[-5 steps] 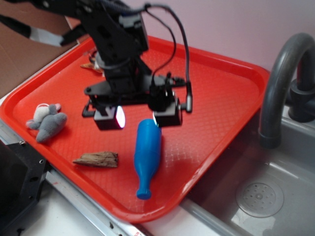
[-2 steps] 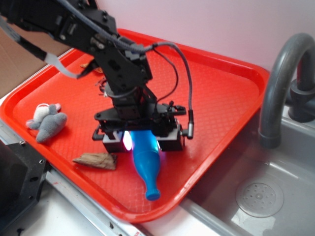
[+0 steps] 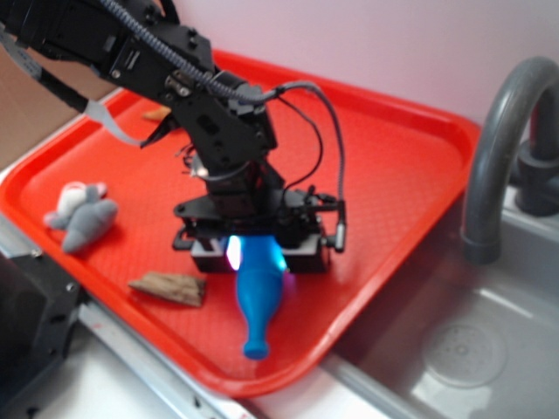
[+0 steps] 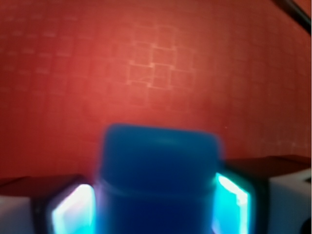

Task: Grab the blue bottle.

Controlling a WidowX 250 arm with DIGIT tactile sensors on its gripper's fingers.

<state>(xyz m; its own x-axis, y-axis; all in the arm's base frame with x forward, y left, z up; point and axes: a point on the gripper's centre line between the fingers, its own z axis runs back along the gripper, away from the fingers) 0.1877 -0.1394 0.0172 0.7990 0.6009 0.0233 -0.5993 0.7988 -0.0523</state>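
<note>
The blue bottle (image 3: 258, 301) lies on its side on the red tray (image 3: 393, 166), neck pointing at the tray's front rim. My gripper (image 3: 257, 255) is low over the tray and straddles the bottle's thick end, one finger on each side. In the wrist view the bottle (image 4: 158, 180) fills the space between the two glowing pads (image 4: 73, 214), which sit close beside its sides. The gripper (image 4: 152, 209) is open, at a little under its full width. The bottle rests on the tray.
A grey plush (image 3: 83, 218) lies at the tray's left. A brown wood piece (image 3: 168, 288) sits just left of the bottle. A small brown object (image 3: 157, 113) is behind the arm. A grey faucet (image 3: 502, 148) and sink (image 3: 472, 349) are on the right.
The gripper came down from above the bottle's end until its fingers straddle the body near the tray. The bottle's neck shifted slightly. The finger spacing has narrowed slightly.
</note>
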